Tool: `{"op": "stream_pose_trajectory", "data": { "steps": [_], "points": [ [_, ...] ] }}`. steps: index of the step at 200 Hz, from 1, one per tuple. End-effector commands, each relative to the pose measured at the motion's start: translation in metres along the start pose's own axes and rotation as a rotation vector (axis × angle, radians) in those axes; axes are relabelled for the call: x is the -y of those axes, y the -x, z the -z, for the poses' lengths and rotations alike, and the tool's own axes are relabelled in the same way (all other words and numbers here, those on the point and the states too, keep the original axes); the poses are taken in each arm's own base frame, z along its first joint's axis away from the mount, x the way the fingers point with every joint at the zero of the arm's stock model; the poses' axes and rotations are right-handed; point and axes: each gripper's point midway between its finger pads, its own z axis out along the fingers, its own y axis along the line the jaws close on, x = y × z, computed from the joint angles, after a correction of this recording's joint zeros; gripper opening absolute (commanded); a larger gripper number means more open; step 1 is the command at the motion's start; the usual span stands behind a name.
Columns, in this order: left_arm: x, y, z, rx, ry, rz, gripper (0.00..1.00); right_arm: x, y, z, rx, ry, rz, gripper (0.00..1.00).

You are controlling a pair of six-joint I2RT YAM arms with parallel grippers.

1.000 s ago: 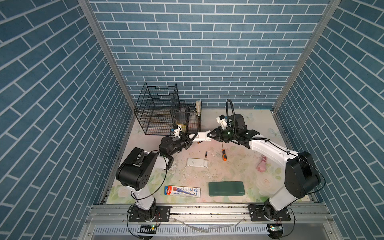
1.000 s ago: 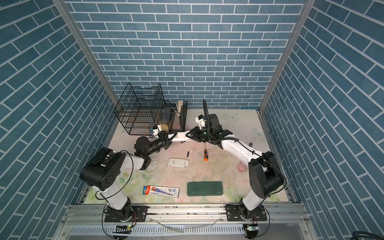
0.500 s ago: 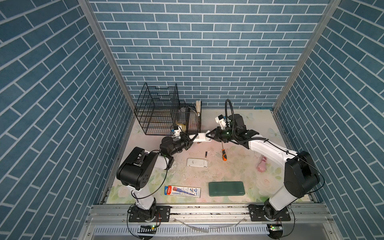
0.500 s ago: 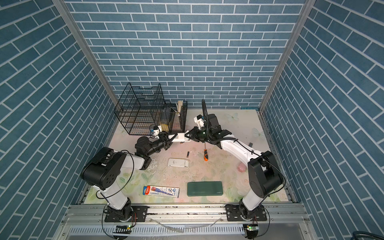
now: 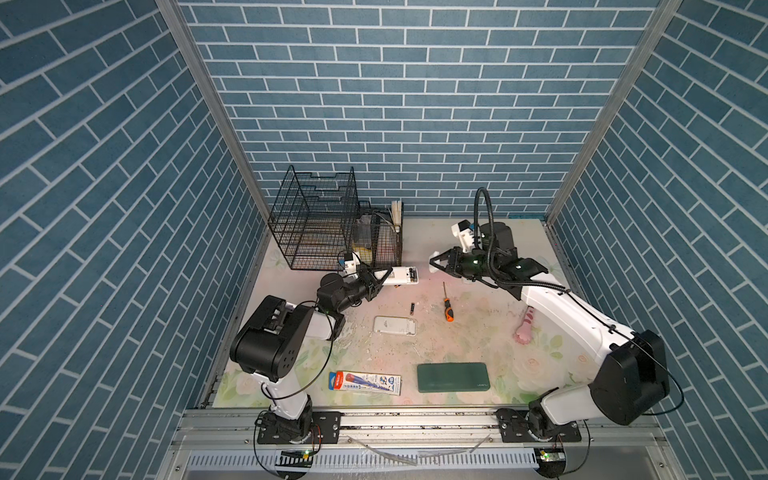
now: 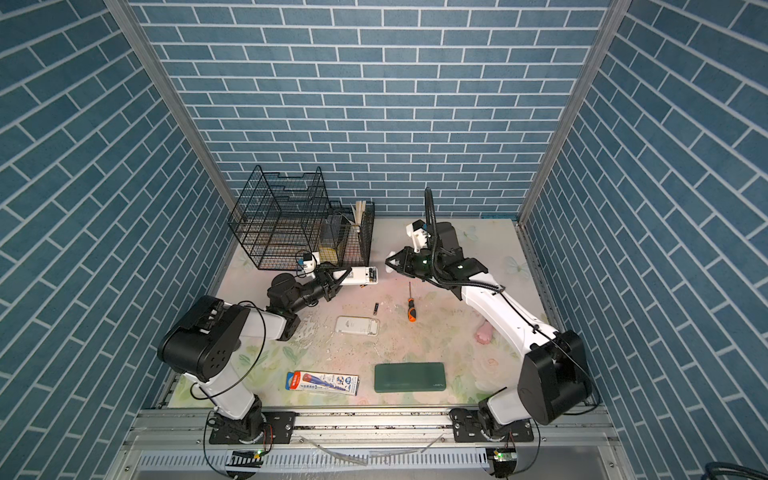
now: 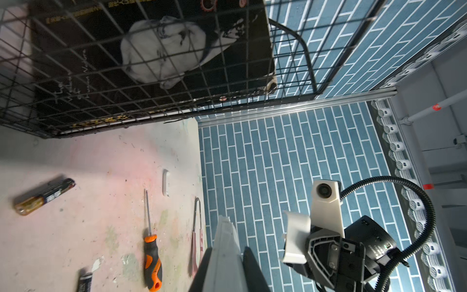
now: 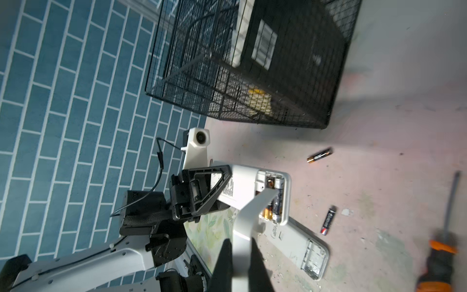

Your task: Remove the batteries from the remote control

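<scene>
My left gripper (image 5: 384, 279) is shut on the white remote control (image 5: 402, 276) and holds it off the table, with its back towards the right wrist camera. The open compartment shows batteries (image 8: 275, 199) still inside. Two loose batteries lie on the table, one (image 8: 319, 155) near the basket and one (image 8: 328, 220) beside the remote control (image 8: 242, 189); the latter battery (image 5: 412, 308) also shows in a top view. My right gripper (image 5: 434, 266) is shut on a curved white cover piece (image 8: 249, 220), just right of the remote control.
An orange-and-black screwdriver (image 5: 447, 309) lies mid-table, and a flat white device (image 5: 395, 325) lies below the remote. A wire rack (image 5: 316, 224) and a mesh basket (image 5: 380, 241) stand at the back left. Nearer the front are a green case (image 5: 453, 377), a printed box (image 5: 365, 382) and a pink item (image 5: 525, 326).
The right gripper's jaws have closed on the white cover piece. The left arm stays almost where it was, while the right gripper has moved up and away from the remote.
</scene>
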Motion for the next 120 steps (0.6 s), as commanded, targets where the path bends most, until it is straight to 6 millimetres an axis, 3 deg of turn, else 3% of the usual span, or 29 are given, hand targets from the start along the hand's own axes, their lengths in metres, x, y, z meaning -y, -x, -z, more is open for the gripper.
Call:
{"op": "stream_pose_trajectory", "data": {
  "steps": [1, 36, 73, 120],
  "points": [
    [0.008, -0.001, 0.005, -0.001, 0.014, -0.068, 0.00, 0.031, 0.013, 0.019, 0.046, -0.150, 0.029, 0.00],
    [0.005, -0.006, 0.013, -0.018, 0.102, -0.106, 0.00, 0.108, 0.012, 0.034, 0.059, -0.445, 0.027, 0.00],
    [0.015, -0.009, 0.023, -0.022, 0.159, -0.155, 0.00, 0.181, 0.010, 0.045, 0.056, -0.701, 0.006, 0.00],
    [0.020, -0.010, 0.029, -0.014, 0.171, -0.167, 0.00, 0.245, 0.007, 0.048, -0.023, -0.930, 0.012, 0.00]
  ]
}}
